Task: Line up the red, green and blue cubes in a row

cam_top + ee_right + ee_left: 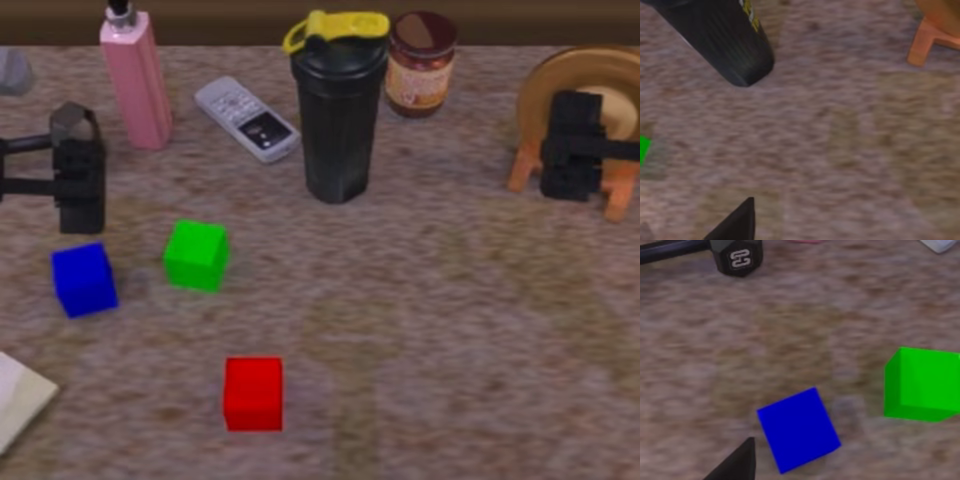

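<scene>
Cubes unaligned, nothing picked yet, approach step on the left.

Left gripper (80,195) up by the dumbbell (72,125) at the table's left edge, just behind the blue cube (84,279); jaw opening not readable, nothing seen in its hold. Blue cube far left, skewed; green cube (197,255) just beside it to the right, close but apart. Red cube (253,394) nearer the front edge, right of green, well out of line with the other two. Black shaker bottle (338,110) at the back, middle. Right gripper (572,147) parked far right over the plate stand (585,105), opening also unreadable. Next, probably: drop on blue, square it, then bring red level with the pair.
</scene>
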Motion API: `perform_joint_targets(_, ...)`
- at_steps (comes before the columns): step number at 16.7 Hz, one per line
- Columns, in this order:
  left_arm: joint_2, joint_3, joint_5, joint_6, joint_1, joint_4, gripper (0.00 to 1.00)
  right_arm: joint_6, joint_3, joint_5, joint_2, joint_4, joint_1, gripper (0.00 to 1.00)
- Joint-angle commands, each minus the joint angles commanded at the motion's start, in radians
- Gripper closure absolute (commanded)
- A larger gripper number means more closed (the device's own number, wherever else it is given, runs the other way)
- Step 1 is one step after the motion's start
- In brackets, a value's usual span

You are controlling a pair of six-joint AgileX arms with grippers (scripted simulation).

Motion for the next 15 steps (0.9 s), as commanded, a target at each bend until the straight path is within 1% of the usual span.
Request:
perform_joint_targets(2,0.205,0.148,0.0,-0.012,-0.03,-0.106,0.0,-0.094,-0.207,-0.004,-0.223,0.112,-0.094,0.0)
perform_joint_targets(4,0.396,0.294,0.0,-0.024,-0.06,-0.21,0.0,-0.182,-0.405,-0.017,-0.43,0.223,-0.183,0.0)
perform_joint_targets(8,0.706,0.549,0.002,-0.045,-0.112,-0.383,0.0,-0.327,-0.735,-0.065,-0.765,0.435,-0.331,0.0)
perform_joint_targets(11,0.895,0.709,0.002,-0.058,-0.142,-0.482,0.0,-0.407,-0.92,-0.111,-0.942,0.578,-0.417,0.0)
perform_joint_targets(15,1.049,0.846,0.003,-0.068,-0.168,-0.559,0.0,-0.469,-1.063,-0.163,-1.102,0.712,-0.488,0.0)
